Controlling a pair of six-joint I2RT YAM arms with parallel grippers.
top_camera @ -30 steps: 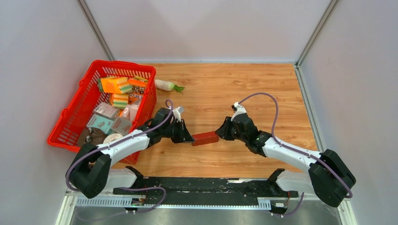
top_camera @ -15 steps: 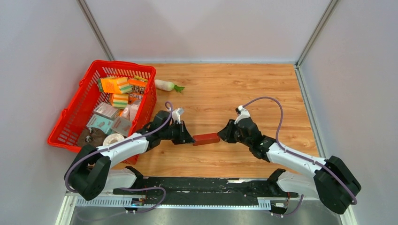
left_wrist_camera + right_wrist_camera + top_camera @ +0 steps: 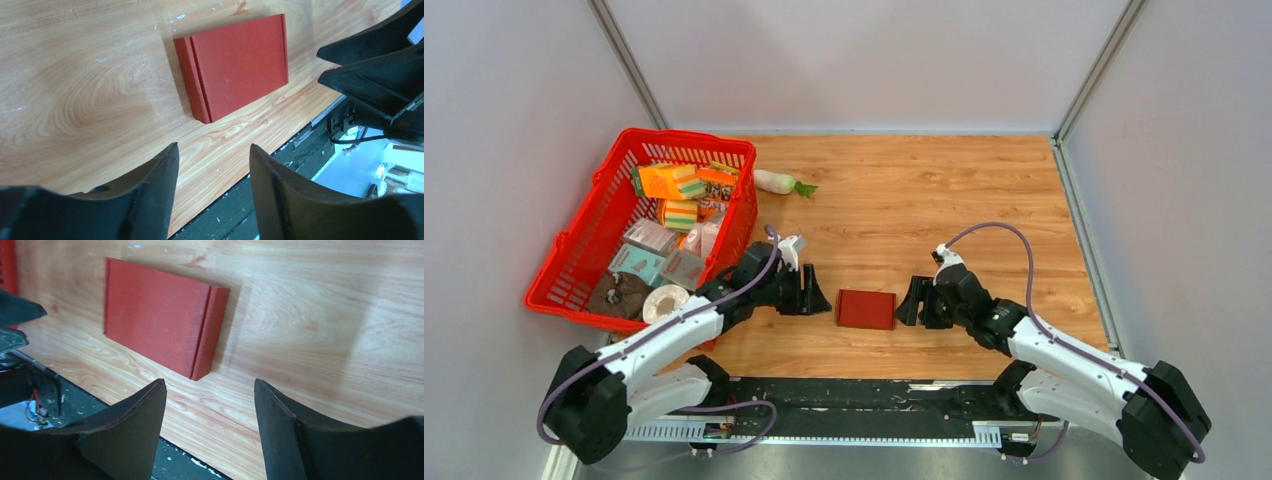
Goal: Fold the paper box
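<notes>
Far left: red basket (image 3: 686,136) full of packets and small goods, with a white radish (image 3: 776,181) just beyond its far right corner. None of it belongs to the job.

Left gripper (image 3: 814,297): jaws spread, holding nothing. It sits low over the table (image 3: 944,190), just left of the paper box (image 3: 866,309), with a clear strip of wood between them. In the left wrist view the left gripper (image 3: 212,182) shows both fingers apart and the paper box (image 3: 235,65) lying beyond them, untouched.

The box lies on the table between the two grippers, towards the near edge. It is a closed, shallow rectangle with a flat top panel. Both wrist views show one short end as a narrow folded wall with a crease line. No loose flap or raised panel shows in any view.

Right gripper (image 3: 911,303): jaws also spread and empty, just right of the box and not touching it. In the right wrist view the right gripper (image 3: 210,427) frames the paper box (image 3: 155,322) from that side, with bare wood in between.

Judgement: the fold looks done or very nearly done, since the box holds its shape unsupported. The views don't show whether the tuck flaps are fully seated. What's left is for both grippers to take the box by its ends and move it farther back on the table.
</notes>
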